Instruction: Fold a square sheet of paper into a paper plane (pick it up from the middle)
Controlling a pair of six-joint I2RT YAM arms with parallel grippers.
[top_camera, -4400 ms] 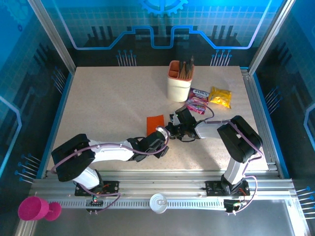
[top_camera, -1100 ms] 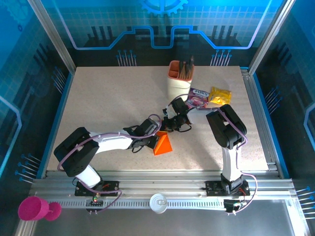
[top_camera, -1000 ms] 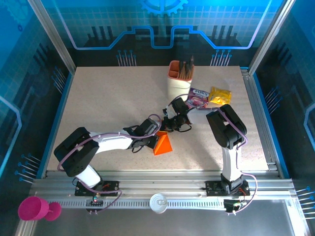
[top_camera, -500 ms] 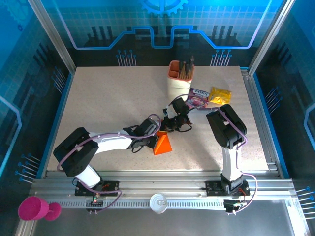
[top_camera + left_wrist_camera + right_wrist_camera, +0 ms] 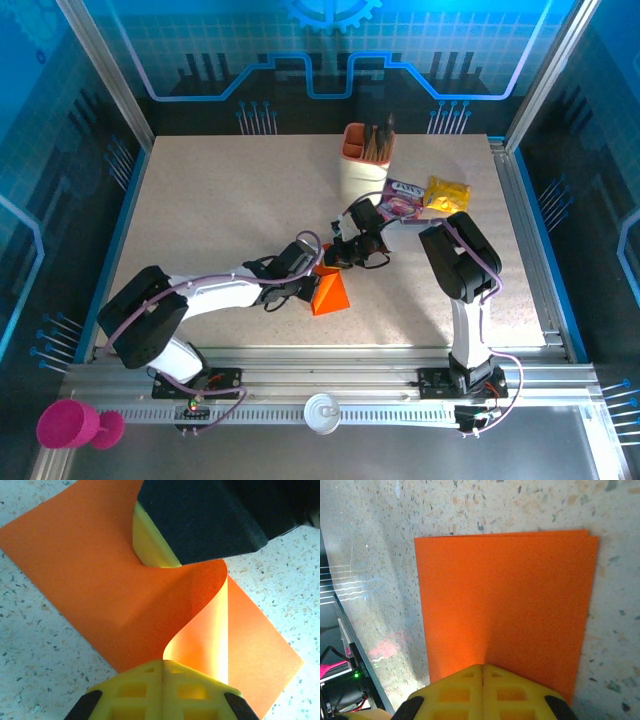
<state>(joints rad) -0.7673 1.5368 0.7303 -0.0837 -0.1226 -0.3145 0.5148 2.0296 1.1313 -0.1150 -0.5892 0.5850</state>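
While curled, square sheet of paper (image 5: 95, 585) tight in clenched left tool (image 5: 163, 666) and pressed down by clenched right tool (image 5: 483, 668).

Tabletop (image 5: 220, 210): beige, finely speckled, evenly lit, with a blue edge strip (image 5: 118, 240) down its left side. Aluminium posts (image 5: 105, 70) rise at the corners. Wall panels (image 5: 320, 50) behind and to both sides glow blue with circuit-style line graphics. A slotted aluminium rail (image 5: 330, 385) runs along the near edge
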